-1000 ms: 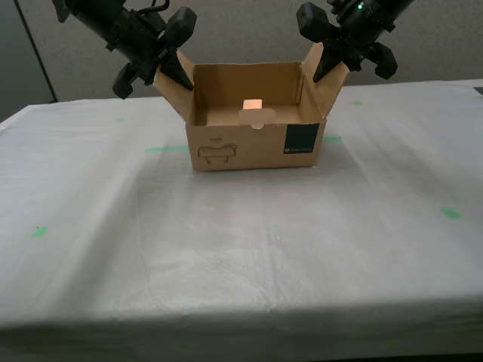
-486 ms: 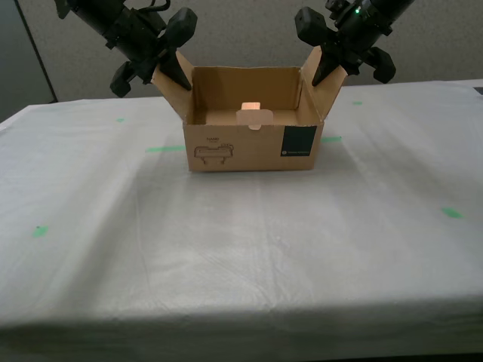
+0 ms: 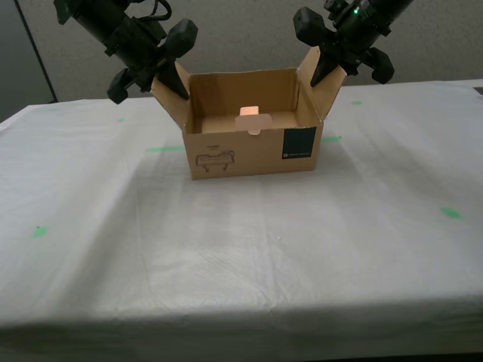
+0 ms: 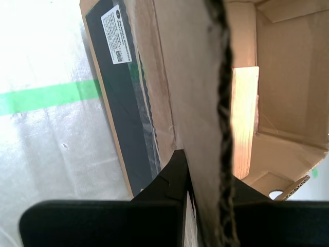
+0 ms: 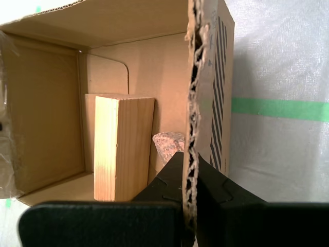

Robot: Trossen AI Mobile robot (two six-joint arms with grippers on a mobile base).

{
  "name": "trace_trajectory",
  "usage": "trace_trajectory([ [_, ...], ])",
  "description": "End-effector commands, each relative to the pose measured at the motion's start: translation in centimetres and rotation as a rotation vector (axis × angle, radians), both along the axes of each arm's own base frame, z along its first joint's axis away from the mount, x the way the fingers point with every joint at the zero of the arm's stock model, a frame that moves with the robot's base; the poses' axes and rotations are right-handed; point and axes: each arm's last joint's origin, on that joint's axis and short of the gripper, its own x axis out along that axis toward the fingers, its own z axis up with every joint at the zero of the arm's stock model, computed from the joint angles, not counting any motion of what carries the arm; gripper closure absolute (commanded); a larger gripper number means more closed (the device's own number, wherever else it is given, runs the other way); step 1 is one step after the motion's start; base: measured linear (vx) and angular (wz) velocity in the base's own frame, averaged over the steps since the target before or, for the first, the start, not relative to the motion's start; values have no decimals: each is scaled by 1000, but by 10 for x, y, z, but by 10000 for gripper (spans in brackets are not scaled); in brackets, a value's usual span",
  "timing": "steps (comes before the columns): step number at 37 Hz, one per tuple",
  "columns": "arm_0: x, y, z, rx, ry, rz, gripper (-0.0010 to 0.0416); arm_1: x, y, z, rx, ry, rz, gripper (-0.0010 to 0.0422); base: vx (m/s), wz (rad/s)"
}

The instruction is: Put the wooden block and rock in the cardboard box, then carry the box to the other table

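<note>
The table [image 3: 249, 264], draped in wrinkled white cloth, is filling the near part of the exterior view, with green tape marks [image 3: 451, 213] scattered across it. Beyond its middle, toward the far edge, the cardboard box [image 3: 253, 143] is sitting open with its side flaps raised. Inside the box, the wooden block [image 5: 123, 149] is standing against a wall, and the rock [image 5: 168, 145] is lying just beside it, touching or nearly so. My first gripper [image 5: 191, 177] is pinching the box flap on the exterior view's left, one finger pressing each face of the cardboard. My second gripper [image 4: 208, 177] is pinching the flap on the exterior view's right in the same way. Whether the box bottom is touching the cloth cannot be told.
</note>
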Motion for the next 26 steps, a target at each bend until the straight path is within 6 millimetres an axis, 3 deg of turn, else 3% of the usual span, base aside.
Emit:
trace_trajectory([
  [1, 0, 1, 1, 22, -4, 10, 406, 1, -2, 3, -18, -12, -14, 412, 0, 0],
  [17, 0, 2, 1, 21, -5, 14, 389, 2, -3, 5, -25, -9, -4, 409, 0, 0],
  [26, 0, 2, 1, 21, -4, 15, 340, 2, -3, 4, -25, -7, -1, 336, 0, 0],
])
